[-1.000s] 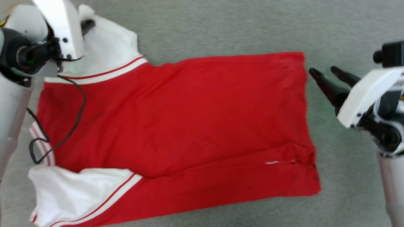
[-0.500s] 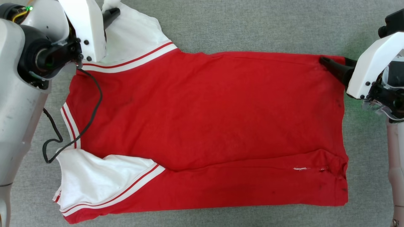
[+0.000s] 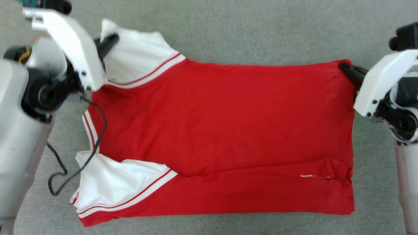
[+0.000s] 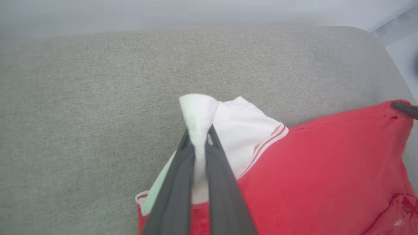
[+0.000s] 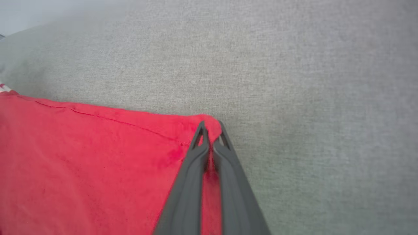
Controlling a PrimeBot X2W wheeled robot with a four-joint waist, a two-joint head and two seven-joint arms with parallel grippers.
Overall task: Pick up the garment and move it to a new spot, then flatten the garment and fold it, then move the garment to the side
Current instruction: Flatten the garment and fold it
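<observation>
The garment [image 3: 222,130], red with white sleeves and striped trim, lies spread sideways on the grey surface, its lower long edge folded over. My left gripper [image 3: 111,40] is shut on the far white sleeve [image 4: 228,124]; in the left wrist view the white cloth bunches between the dark fingers [image 4: 183,169]. My right gripper [image 3: 344,67] is shut on the garment's far right hem corner [image 5: 209,122], red fabric pinched between its fingers [image 5: 192,169]. The near white sleeve [image 3: 114,186] lies flat at the lower left.
A grey fabric-covered surface [image 3: 261,29] lies under and around the garment. A loose black cable [image 3: 81,163] from my left arm hangs over the collar side. The surface's rounded far edge [image 4: 375,36] shows in the left wrist view.
My right gripper reached the far right hem corner and shut on it; one second ago it stood open beside the garment. The head camera shifted. The left gripper kept its hold on the sleeve.
</observation>
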